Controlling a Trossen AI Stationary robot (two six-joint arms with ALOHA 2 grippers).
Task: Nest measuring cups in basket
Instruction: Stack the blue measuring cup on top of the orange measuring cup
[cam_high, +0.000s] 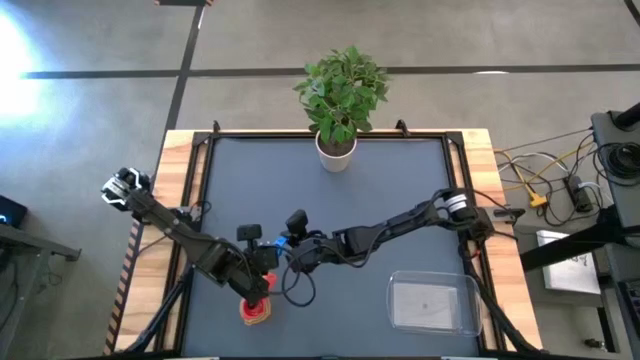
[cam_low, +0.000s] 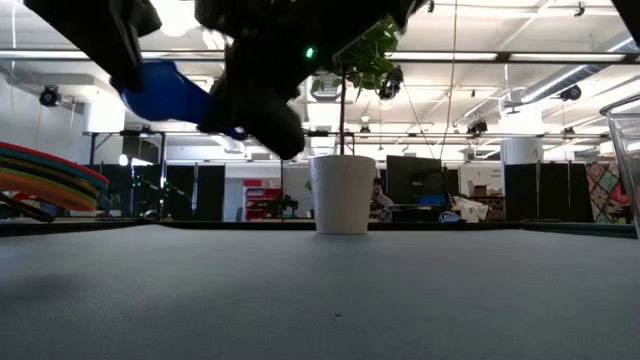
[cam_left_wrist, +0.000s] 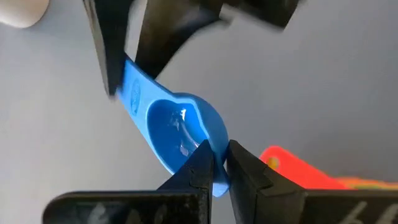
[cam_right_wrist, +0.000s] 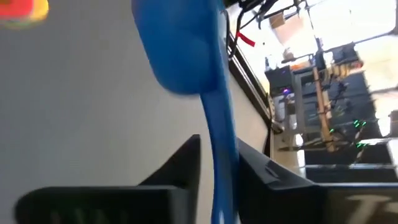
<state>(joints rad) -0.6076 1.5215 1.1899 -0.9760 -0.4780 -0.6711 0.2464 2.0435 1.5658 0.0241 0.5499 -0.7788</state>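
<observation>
A blue measuring cup (cam_left_wrist: 180, 127) hangs in the air between my two grippers, above the table's near left part (cam_high: 281, 243). My left gripper (cam_left_wrist: 219, 163) is shut on its bowl. My right gripper (cam_right_wrist: 217, 165) comes from the right with the cup's handle between its fingers. A stack of measuring cups, red on top (cam_high: 255, 308), rests on the table just below my left gripper; its coloured rims (cam_low: 45, 175) show in the low view. The clear basket (cam_high: 432, 305) lies at the near right. My left gripper pinches the rim of the blue cup's bowl (cam_left_wrist: 211, 146) between its two fingertips, at the side away from the handle. The fingers slant down from the table's left. The cup is lifted clear. My right gripper has the cup's flat handle (cam_right_wrist: 221, 146) between its two fingers. The fingers come nearly level from the table's right and lie along the handle. The bowl (cam_right_wrist: 180, 50) juts out past the fingertips, clear of the table.
A white pot with a green plant (cam_high: 338, 148) stands at the middle of the far edge. Bare dark table stretches between the pot and the arms. Cables and stands sit off the table to the right.
</observation>
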